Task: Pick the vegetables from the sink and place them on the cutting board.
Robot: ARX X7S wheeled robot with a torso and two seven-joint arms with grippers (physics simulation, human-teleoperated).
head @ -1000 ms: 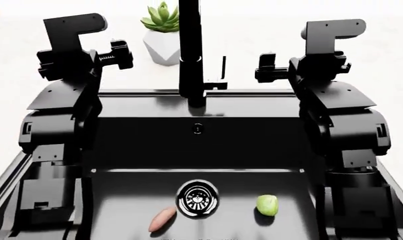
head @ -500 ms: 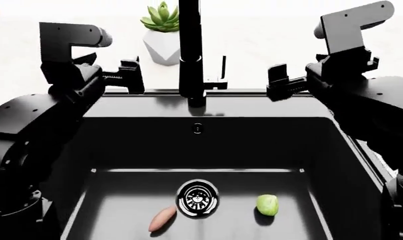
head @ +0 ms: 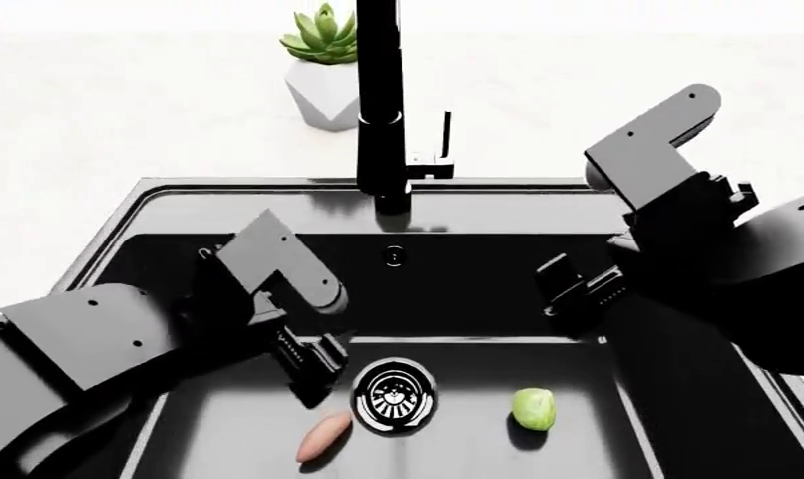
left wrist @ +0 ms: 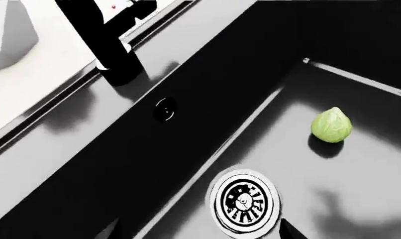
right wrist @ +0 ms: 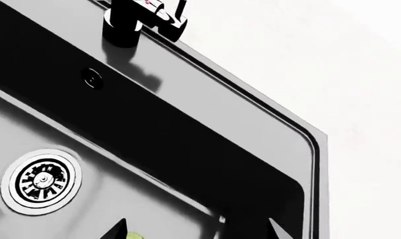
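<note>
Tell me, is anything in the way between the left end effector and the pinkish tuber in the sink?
Nothing visible is. In the head view the left end effector hangs just above the tuber, with only bare sink floor between them. The drain sits beside the tuber, not in the path.

In the head view, the tuber lies lower left of the drain, the sprout to its right, all inside the sink; the faucet stands at upper centre.
</note>
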